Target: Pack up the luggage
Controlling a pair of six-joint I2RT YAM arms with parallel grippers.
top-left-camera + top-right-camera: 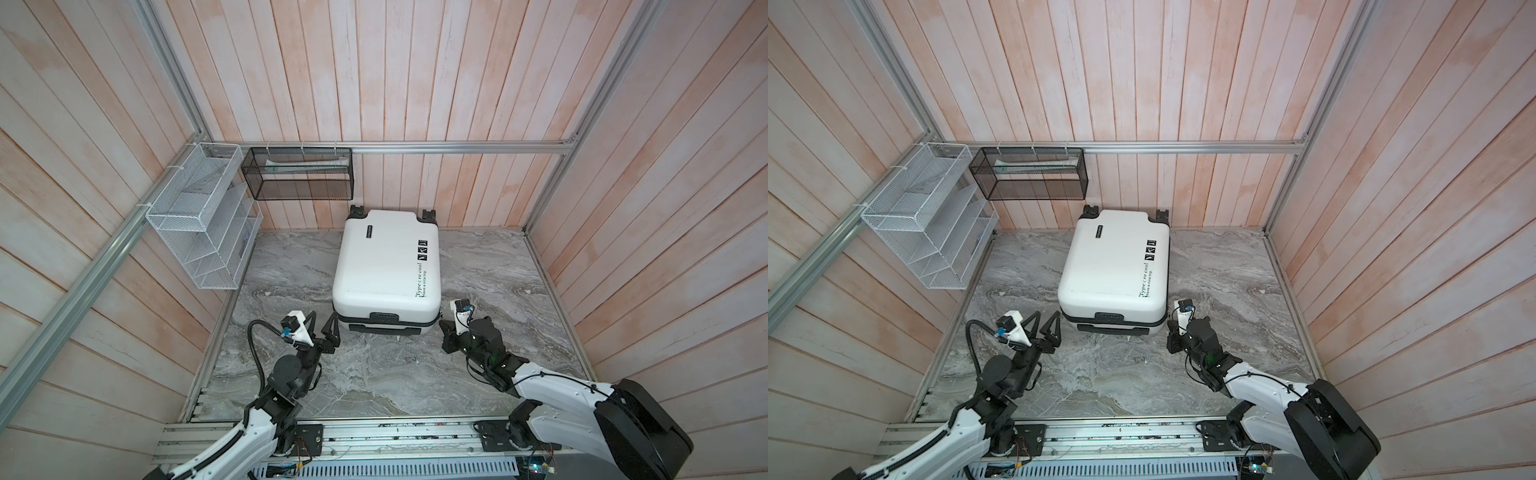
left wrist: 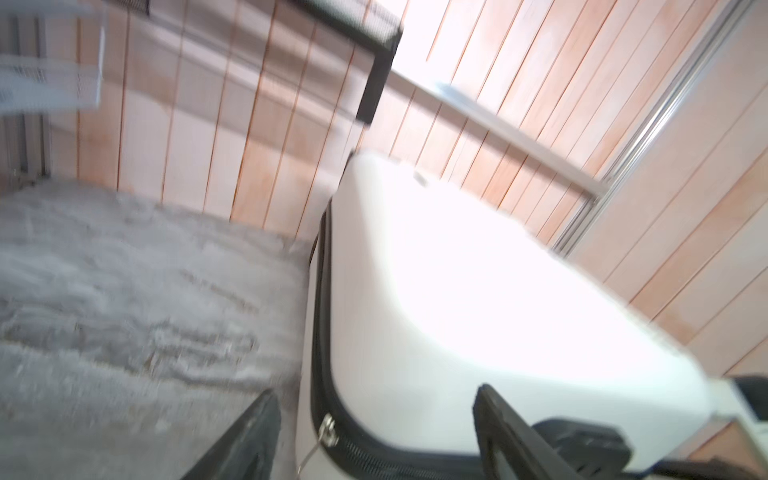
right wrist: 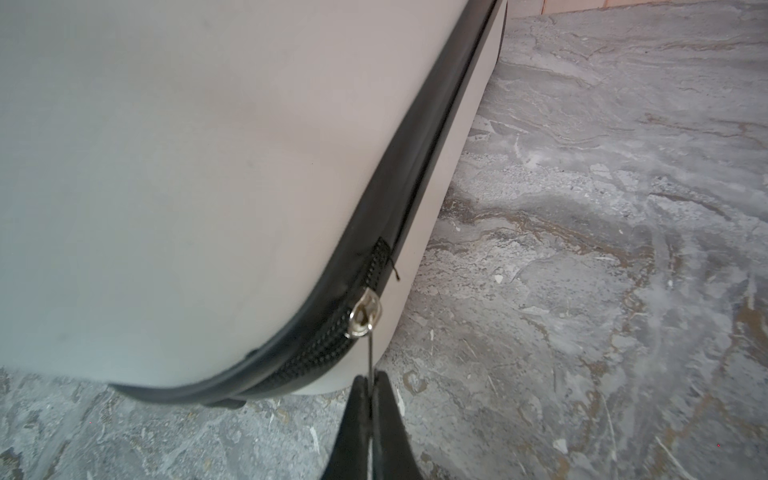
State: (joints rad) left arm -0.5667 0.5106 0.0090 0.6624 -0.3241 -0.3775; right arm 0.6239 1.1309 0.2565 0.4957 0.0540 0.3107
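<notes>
the luggage lies flat and closed on the grey marble worktop, midway between the side edges and nearer the back edge. its wheels are toward the back wall and its black handle faces the front edge. the right gripper sits at the luggage's front right corner, jaws pressed together on the thin metal zipper pull that hangs from the silver slider. the left gripper is just beside the front left corner with its jaws apart. in the blurred left wrist view one finger shows in front of the white shell, and whether it touches cannot be told. a black mesh basket and a white wire rack hang on the walls above the back left corner.
</notes>
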